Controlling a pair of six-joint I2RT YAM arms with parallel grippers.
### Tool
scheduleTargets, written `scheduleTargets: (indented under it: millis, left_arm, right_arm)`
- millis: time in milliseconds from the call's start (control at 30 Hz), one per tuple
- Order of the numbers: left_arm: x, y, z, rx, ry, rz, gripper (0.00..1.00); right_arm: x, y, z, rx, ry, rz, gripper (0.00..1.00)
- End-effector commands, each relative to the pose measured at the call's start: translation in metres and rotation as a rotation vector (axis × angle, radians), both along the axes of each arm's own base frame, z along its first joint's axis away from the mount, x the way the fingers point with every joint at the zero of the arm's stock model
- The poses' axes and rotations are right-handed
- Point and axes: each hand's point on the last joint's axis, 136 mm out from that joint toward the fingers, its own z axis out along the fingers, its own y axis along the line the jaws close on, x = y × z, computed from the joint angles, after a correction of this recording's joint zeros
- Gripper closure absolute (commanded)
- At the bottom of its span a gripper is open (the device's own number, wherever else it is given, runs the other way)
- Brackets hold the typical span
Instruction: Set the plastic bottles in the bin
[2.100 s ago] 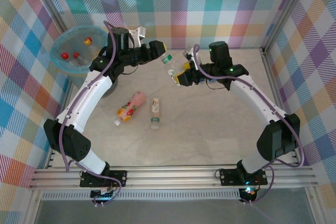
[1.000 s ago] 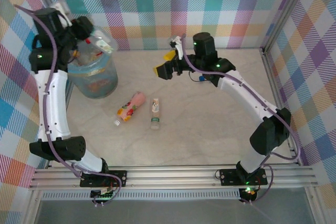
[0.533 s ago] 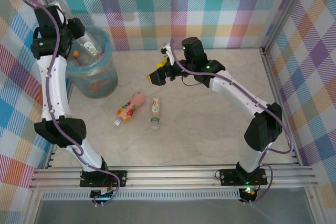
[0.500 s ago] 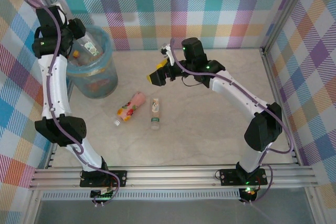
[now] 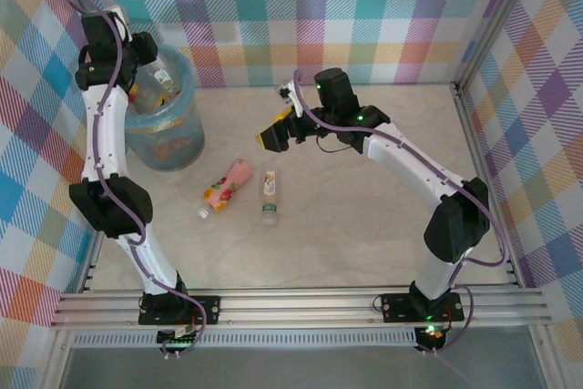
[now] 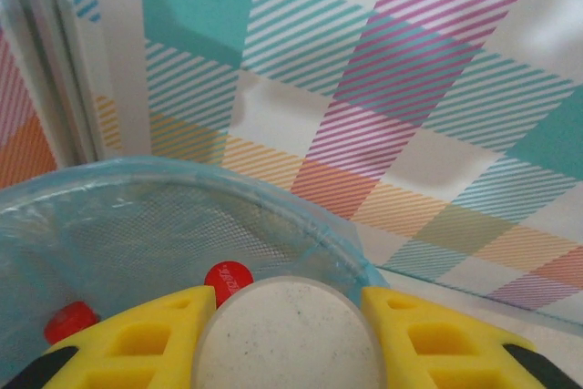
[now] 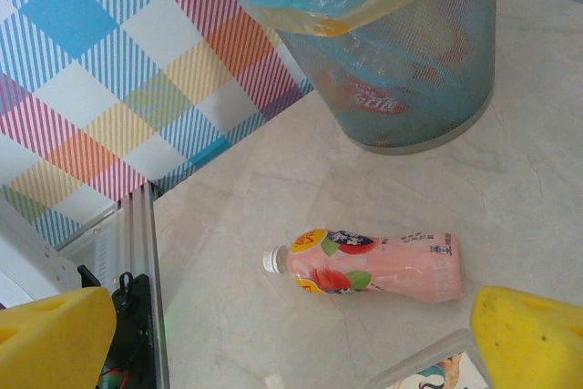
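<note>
My left gripper is raised over the bin, shut on a clear plastic bottle. In the left wrist view the bottle's round white cap sits between the yellow fingers, above the blue-lined bin rim, with red caps inside. A pink bottle and a white-green bottle lie on the table. My right gripper hangs open above the table, up and to the right of them. In the right wrist view the pink bottle lies between the spread fingers.
The bin stands in the far left corner against the checked walls. An aluminium rail runs along the table's left edge. Bare table spreads to the right of the bottles and towards the near edge.
The left arm carried the bottle from mid-table across to the bin and shifted a little in the last half second. The right gripper swung left toward the lying bottles and now holds still.
</note>
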Motion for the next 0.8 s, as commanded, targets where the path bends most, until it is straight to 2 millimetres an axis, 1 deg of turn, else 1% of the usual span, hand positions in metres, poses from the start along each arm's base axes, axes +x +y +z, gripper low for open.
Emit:
scheduleTargets:
  millis: [0, 100, 267, 500, 700, 767]
  left_arm:
    - [0.013, -0.008, -0.014, -0.017, 0.002, -0.05, 1.0]
    - [0.015, -0.006, -0.037, 0.005, 0.051, -0.046, 1.0]
    - [0.01, 0.002, -0.078, 0.048, 0.132, -0.024, 1.0]
    - [0.006, -0.003, -0.13, 0.065, 0.233, -0.067, 1.0]
    - [0.002, -0.007, -0.169, 0.056, 0.295, -0.095, 1.0]
    - [0.001, -0.007, -0.179, 0.048, 0.316, -0.098, 1.0]
  right_arm:
    - [-0.006, -0.005, 0.019, 0.017, -0.031, 0.002, 0.01]
    - [-0.006, -0.005, 0.015, 0.01, -0.021, -0.001, 0.0]
    - [-0.005, -0.004, 0.01, 0.006, 0.011, 0.0, 0.0]
    - [-0.003, 0.001, 0.005, 0.001, 0.05, 0.005, 0.0]
    - [-0.002, 0.002, 0.0, -0.004, 0.063, 0.004, 0.0]
    - [-0.002, 0.003, -0.001, -0.005, 0.067, 0.004, 0.0]
